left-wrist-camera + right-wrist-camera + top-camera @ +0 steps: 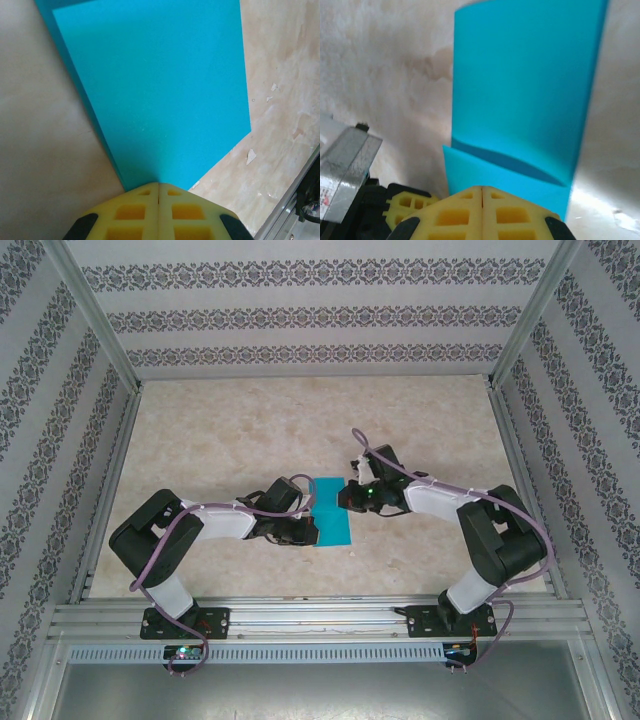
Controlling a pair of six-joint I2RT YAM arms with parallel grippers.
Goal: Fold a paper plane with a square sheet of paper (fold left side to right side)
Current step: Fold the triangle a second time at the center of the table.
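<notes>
The square sheet of paper (331, 511) is teal and lies on the table doubled over into a narrow upright rectangle; no paper plane shape is in view. My left gripper (306, 527) is shut, its tips (159, 184) resting at the sheet's (160, 90) lower left edge. My right gripper (349, 496) is shut too, and its tips (481, 187) sit on the sheet's (525, 90) upper right end. There the top layer bows up, with a dark gap between the two layers. Paper is pinched between each pair of jaws. The left fingers (406, 206) show beside the right ones.
Both arms reach in from the aluminium rail (320, 615) at the near edge. Patterned walls close in the beige table (250, 430) on three sides. Small white flecks (251, 156) dot the surface near the rail (295, 200).
</notes>
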